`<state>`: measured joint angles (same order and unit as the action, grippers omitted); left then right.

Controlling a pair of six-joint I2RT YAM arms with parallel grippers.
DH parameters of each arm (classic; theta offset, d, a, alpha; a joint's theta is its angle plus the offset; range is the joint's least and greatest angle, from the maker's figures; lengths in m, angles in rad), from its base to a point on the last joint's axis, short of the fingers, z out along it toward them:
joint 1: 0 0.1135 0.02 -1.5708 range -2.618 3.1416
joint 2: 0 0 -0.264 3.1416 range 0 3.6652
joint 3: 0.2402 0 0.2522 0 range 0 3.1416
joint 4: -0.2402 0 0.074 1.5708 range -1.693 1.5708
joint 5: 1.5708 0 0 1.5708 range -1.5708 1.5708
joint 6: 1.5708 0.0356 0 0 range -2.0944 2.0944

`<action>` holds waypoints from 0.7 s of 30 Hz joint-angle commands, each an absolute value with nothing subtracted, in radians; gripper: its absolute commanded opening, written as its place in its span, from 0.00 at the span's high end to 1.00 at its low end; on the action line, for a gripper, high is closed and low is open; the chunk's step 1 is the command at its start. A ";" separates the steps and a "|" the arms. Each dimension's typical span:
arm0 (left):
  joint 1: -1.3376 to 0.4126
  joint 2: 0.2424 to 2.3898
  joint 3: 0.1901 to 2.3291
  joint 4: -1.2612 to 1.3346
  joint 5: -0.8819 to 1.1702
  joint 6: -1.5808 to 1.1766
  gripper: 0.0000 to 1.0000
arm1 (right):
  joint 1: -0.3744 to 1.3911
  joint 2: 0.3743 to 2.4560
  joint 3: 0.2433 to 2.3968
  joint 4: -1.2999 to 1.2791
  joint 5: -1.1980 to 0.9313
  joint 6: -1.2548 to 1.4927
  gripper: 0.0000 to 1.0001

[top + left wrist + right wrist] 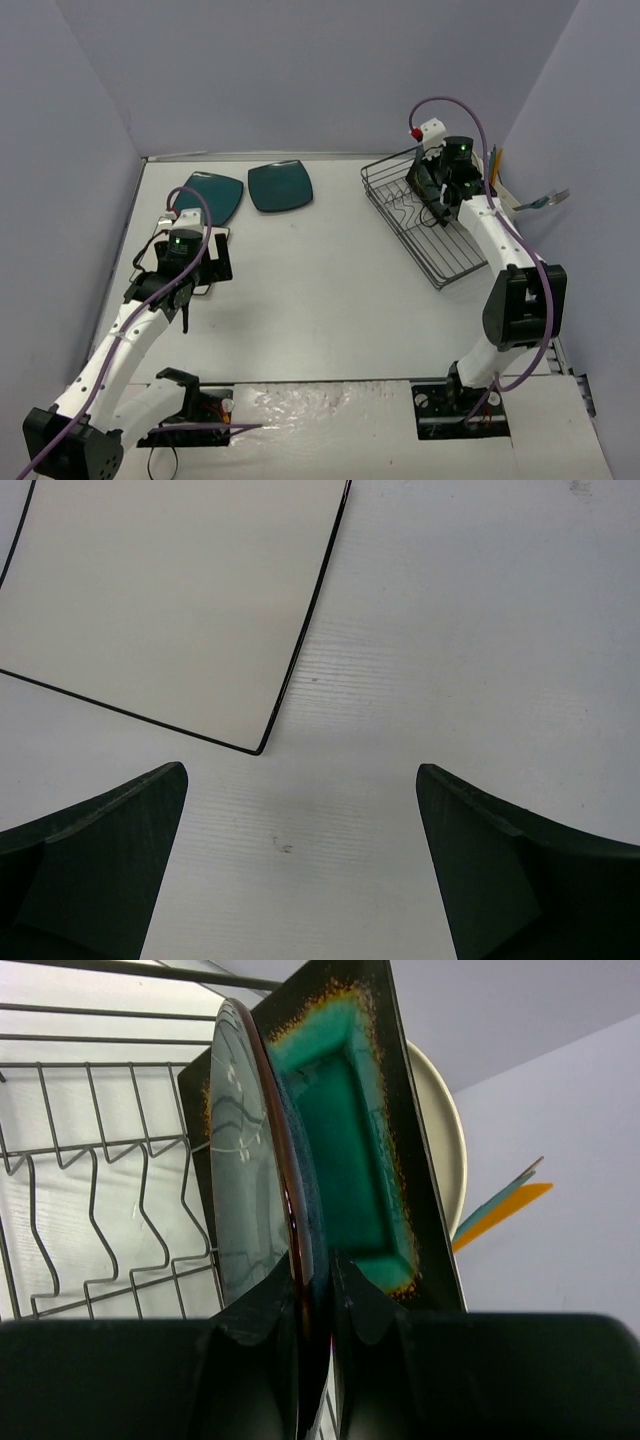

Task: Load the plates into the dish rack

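**Figure: Right pincer clamped on a plate in the rack; left pincer wide open over the table**

Top view. The dish rack (450, 250) sits at 2 o'clock on the table (330, 300), skewed to the table's edges. Two dark teal plates (212, 195) (280, 187) lie flat, side by side, at 11 o'clock, apart from each other. The white square plate (150, 600) lies flat at 9 o'clock, partly under the left arm.

Right wrist view. The right gripper (318, 1280) is closed tight on the rim of the blue-grey round plate (240, 1160), which stands on edge among the rack's wavy wires. At its 3 o'clock side the brown-rimmed teal square plate (350, 1140) stands upright against it, and beyond that the edge of the cream round plate (445, 1130) shows. Orange and teal utensil handles (500, 1210) project at 3 o'clock, outside the plates.

Left wrist view. The left gripper (300, 780) has its jaws spread fully and holds nothing. One corner of the white square plate lies at 11 o'clock from the gap, over bare table; neither finger touches it.
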<state>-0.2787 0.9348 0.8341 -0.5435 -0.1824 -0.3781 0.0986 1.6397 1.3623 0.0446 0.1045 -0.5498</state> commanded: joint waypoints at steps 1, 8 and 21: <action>-0.266 0.943 0.862 -0.495 -0.207 -0.353 0.03 | 0.084 1.608 1.476 0.295 0.108 -0.588 1.00; -0.258 0.952 0.862 -0.489 -0.198 -0.354 0.03 | 0.040 1.665 1.464 0.310 -0.010 -0.532 1.00; -0.256 0.966 0.859 -0.484 -0.176 -0.351 0.03 | -0.039 1.724 1.410 0.334 -0.166 -0.405 0.82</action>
<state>-0.2623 0.9572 0.8341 -0.5342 -0.1799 -0.3702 -0.0202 1.7676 1.3824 0.1247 -0.1513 -0.4365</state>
